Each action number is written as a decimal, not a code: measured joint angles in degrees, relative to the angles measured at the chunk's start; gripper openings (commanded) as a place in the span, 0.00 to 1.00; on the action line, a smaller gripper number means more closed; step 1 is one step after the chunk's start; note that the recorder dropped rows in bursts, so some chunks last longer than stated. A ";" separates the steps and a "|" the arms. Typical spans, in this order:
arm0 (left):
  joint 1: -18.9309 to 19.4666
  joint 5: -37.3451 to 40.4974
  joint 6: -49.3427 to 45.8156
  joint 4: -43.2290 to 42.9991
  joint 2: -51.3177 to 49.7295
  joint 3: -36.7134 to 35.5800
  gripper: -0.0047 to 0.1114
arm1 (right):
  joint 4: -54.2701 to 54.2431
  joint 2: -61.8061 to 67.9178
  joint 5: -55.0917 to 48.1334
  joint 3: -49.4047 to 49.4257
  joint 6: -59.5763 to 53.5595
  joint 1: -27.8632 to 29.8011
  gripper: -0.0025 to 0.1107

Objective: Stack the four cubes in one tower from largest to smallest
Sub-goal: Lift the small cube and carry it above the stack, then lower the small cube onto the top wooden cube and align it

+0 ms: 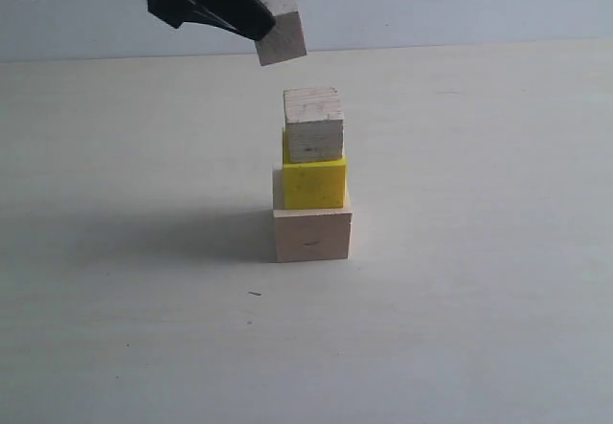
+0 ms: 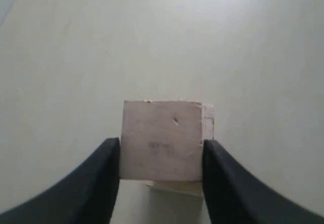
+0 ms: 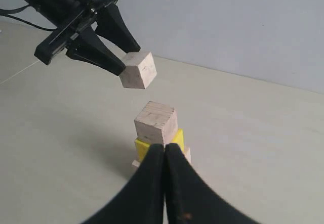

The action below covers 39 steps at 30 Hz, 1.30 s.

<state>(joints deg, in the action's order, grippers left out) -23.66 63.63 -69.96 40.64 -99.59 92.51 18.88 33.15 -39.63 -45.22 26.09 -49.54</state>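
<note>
A three-cube tower stands mid-table: the large pale wood cube [image 1: 312, 235] at the bottom, the yellow cube [image 1: 314, 183] on it, the medium pale wood cube [image 1: 313, 124] on top. My left gripper [image 1: 259, 24] hangs above and slightly left of the tower, shut on the small pale wood cube [image 1: 282, 30], which is tilted. In the left wrist view the small cube [image 2: 162, 140] sits between the black fingers [image 2: 98, 178], with the tower's top peeking out below it. My right gripper [image 3: 165, 150] is shut and empty, set back from the tower [image 3: 156, 123].
The pale tabletop [image 1: 479, 300] spreads all around the tower, with a small dark speck [image 1: 254, 294] in front of it. A light wall [image 1: 431, 3] runs behind the table's far edge.
</note>
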 measured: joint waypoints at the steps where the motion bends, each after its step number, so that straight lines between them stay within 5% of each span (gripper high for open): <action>1: -0.55 0.11 0.23 -0.28 -0.15 0.70 0.04 | 0.00 0.00 0.00 0.00 0.00 0.00 0.02; 18: -3.97 3.10 7.65 -6.96 -7.82 8.28 0.04 | -0.21 0.00 0.00 0.00 0.00 0.00 0.02; 39: -7.60 4.16 4.43 -7.08 -8.19 8.60 0.04 | 0.00 0.00 -0.50 0.00 -0.11 0.00 0.02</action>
<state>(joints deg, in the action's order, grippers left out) -31.26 67.79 -65.53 33.57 -107.78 101.11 18.88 33.15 -40.13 -45.22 25.98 -49.54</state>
